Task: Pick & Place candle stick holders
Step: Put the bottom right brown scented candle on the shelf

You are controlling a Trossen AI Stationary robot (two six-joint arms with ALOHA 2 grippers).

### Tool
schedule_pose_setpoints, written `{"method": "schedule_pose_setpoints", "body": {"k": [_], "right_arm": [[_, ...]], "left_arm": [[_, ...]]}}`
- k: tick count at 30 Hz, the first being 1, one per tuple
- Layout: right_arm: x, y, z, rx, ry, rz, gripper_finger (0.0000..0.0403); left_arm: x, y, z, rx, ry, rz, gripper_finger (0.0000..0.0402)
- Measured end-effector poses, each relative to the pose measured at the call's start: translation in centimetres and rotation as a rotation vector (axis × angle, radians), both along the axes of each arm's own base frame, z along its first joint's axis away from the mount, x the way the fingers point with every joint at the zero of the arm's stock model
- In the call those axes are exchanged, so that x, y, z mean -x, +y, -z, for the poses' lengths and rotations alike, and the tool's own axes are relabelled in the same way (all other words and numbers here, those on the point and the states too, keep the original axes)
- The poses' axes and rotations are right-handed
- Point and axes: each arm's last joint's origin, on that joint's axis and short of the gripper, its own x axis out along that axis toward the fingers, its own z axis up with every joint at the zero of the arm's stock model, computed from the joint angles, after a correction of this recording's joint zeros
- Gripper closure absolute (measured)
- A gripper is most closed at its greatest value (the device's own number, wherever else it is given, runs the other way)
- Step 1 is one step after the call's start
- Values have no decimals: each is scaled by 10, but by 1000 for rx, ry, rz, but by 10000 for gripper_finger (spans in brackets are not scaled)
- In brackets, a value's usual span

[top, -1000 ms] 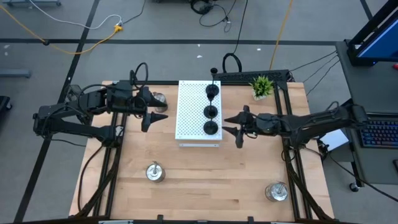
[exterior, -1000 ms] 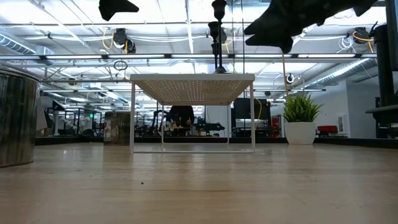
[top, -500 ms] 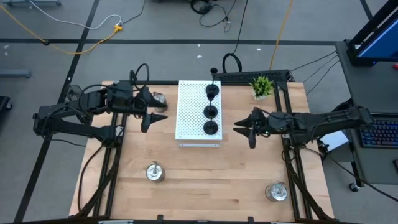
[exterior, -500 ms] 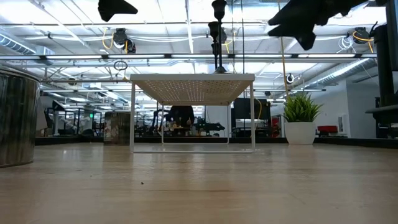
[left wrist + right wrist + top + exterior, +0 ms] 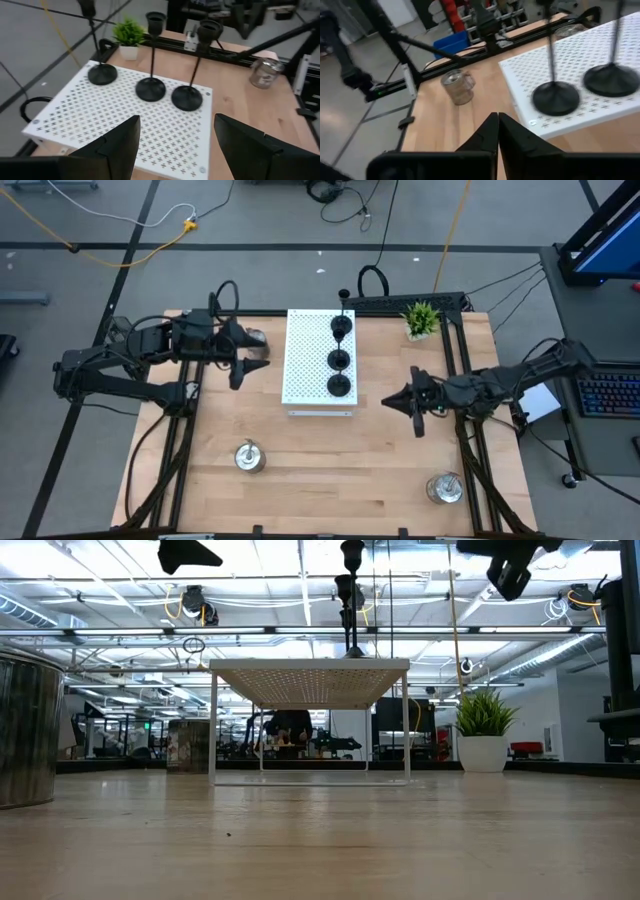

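Three black candle stick holders (image 5: 339, 358) stand in a row on the white perforated board (image 5: 306, 364), frame centre. Three silver holders (image 5: 248, 455) on the table; the one behind the left arm is probably partly hidden. Left gripper (image 5: 250, 360) fingers apart, empty, left of board. Right gripper (image 5: 401, 402) fingers together, empty, right of board.

Three black candle stick holders (image 5: 339, 360), thin stems on round bases, stand upright in a row on my white perforated board (image 5: 305, 370). Three silver holders rest on the table: one (image 5: 257, 340) left of the board, one (image 5: 248, 455) front-left, one (image 5: 444, 487) front-right.
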Motion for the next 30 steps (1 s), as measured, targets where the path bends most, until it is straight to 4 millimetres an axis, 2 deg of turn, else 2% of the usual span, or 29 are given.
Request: {"method": "schedule_pose_setpoints", "body": {"k": [9,14,17,24,30], "right_arm": [[5,24,-16,45,-36,-60,402],[0,41,-27,95,-6,-111,402],[-6,52,-30,121,54,-132,402],[-20,77,-37,158,230,-154,403],[-30,95,-40,178,319,-168,403]], "left_arm": [[0,1,0,-5,-2,-28,144],[0,1,0,4,-3,-31,144],[0,0,0,67,-13,-47,144],[5,-8,0,125,-4,188,144],[15,-15,5,127,-25,243,144]]}}
